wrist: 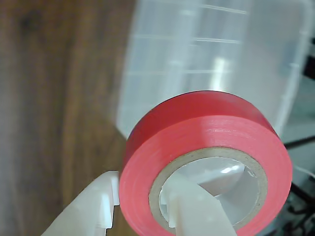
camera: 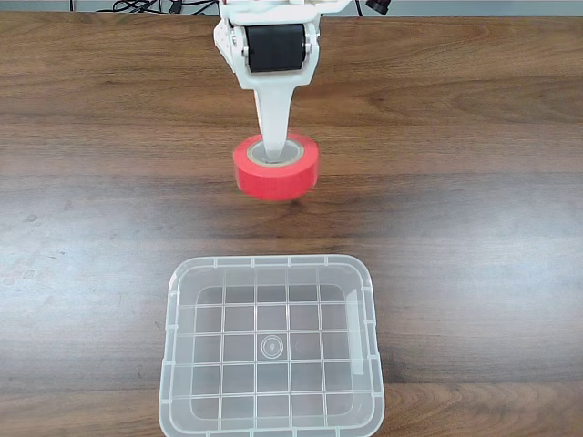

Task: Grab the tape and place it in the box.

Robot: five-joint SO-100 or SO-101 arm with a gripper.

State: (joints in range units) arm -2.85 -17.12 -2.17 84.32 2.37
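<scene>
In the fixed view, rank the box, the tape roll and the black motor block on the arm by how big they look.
1. The box, clearly largest.
2. The tape, held on the gripper.
3. The black motor block, slightly smaller than the tape; the two look close, and the lifted tape may sit nearer the camera, so that order is unsure.

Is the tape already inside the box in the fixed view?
No: the tape hangs on the tool over bare table, short of the box.
</scene>
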